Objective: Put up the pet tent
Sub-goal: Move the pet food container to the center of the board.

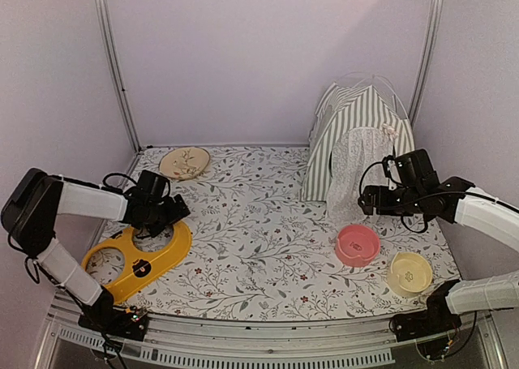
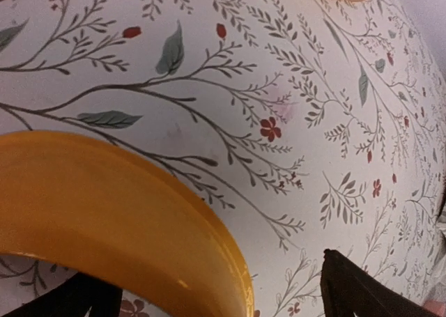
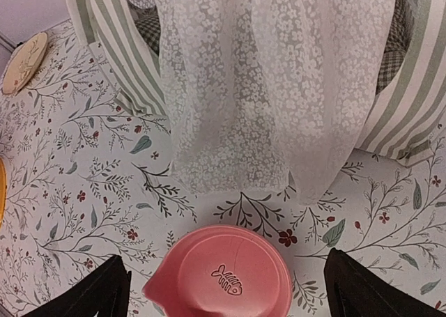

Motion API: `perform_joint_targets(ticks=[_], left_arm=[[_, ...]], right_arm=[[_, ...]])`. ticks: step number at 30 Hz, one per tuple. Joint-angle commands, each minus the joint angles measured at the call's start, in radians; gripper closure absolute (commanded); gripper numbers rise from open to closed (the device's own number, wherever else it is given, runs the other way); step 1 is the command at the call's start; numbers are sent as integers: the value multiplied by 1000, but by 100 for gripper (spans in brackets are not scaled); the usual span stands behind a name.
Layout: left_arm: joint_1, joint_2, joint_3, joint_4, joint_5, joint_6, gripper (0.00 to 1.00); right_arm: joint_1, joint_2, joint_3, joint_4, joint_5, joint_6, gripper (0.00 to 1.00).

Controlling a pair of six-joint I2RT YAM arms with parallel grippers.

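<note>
The green-and-white striped fabric pet tent is standing far right, just beyond your right gripper, which is gaping wide and empty; your left gripper, likewise gaping, is low down, astride the rim of the yellow plastic tray.

Soft, even light comes from overhead, and the walls look lilac; the pink bowl throws only a faint shadow on the tablecloth. The left wrist view is slightly soft, with a small glare streak on the yellow bowl stand. The mesh of the pet tent is bright, its pattern crisp.
</note>
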Motion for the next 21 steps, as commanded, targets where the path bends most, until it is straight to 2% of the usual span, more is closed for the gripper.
perform_joint_targets(ticks=[1,14,18,21], left_arm=[[-70,124,120,101,54,61,1],[-493,499,542,47,121,99,1],[-551,497,603,26,130,115,1],[-555,425,618,4,120,156,1]], right_arm=[[0,-11,-22,-12,21,34,1],[3,77,-2,-8,-35,-9,1],[3,102,8,-6,-58,-22,1],[3,119,5,5,-82,-35,1]])
